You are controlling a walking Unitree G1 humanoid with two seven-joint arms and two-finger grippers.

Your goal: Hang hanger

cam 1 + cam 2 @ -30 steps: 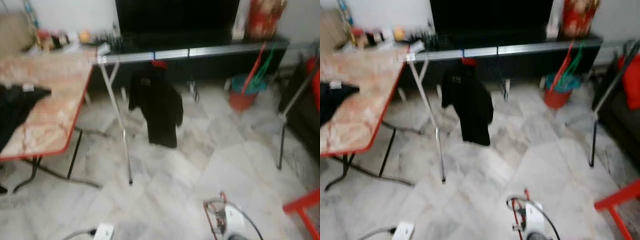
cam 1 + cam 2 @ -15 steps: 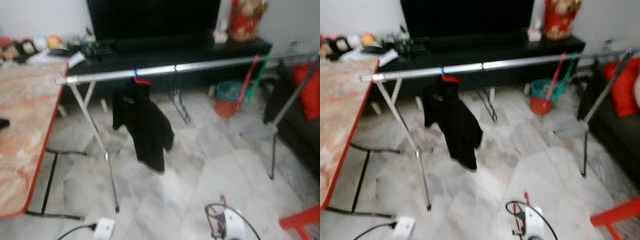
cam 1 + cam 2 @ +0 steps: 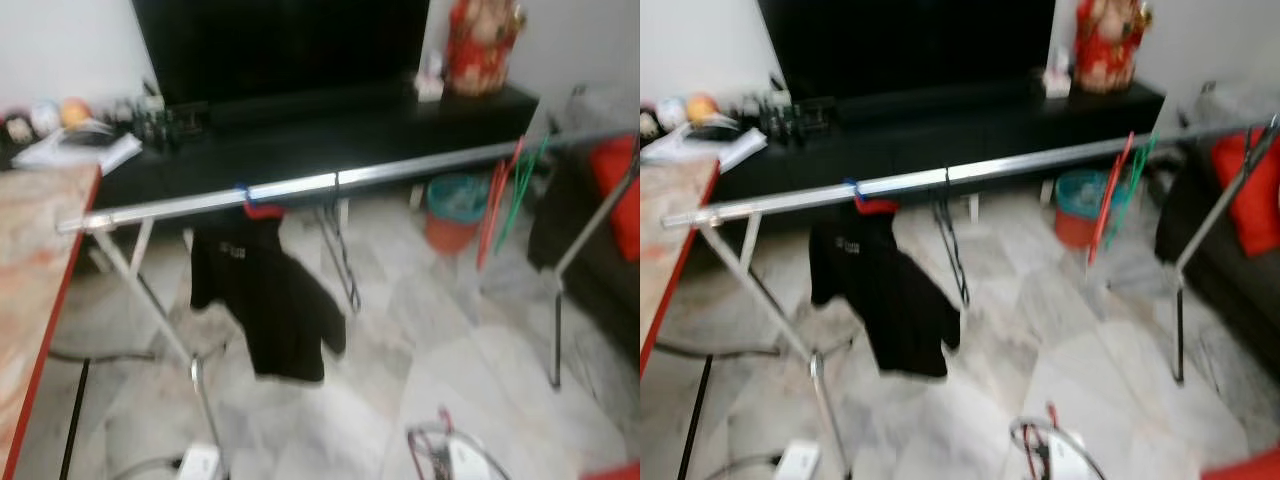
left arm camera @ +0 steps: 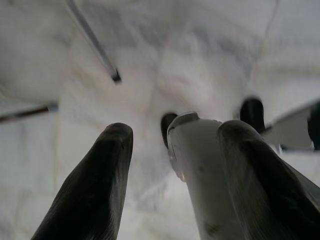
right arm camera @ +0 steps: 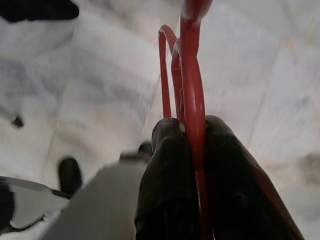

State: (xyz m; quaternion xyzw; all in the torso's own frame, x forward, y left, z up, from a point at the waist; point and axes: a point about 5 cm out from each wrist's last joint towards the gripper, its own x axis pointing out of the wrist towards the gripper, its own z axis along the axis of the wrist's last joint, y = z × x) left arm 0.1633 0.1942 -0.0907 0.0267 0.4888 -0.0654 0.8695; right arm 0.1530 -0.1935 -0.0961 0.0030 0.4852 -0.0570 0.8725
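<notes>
Down at the right wrist, the right gripper (image 5: 192,135) has its two black fingers (image 5: 167,170) pinched together on a red hanger (image 5: 192,85), whose thin red wire runs out from between the fingertips and curves into a hook beyond them, with pale marble floor (image 5: 90,75) below. Ahead of the grippers stands a silver clothes rail (image 3: 300,188), running across the room at a slight slant on crossed metal legs. A black garment (image 3: 265,300) hangs from the rail on a red hanger of its own, and a bare black hanger (image 3: 338,250) dangles just beside it; further along the rail hang a red and a green hanger (image 3: 505,195). Behind the rail is a low black cabinet (image 3: 330,125). The left gripper (image 4: 172,145) points at the floor with its fingers spread apart and nothing between them; a white rounded part of the robot lies just beyond them.
</notes>
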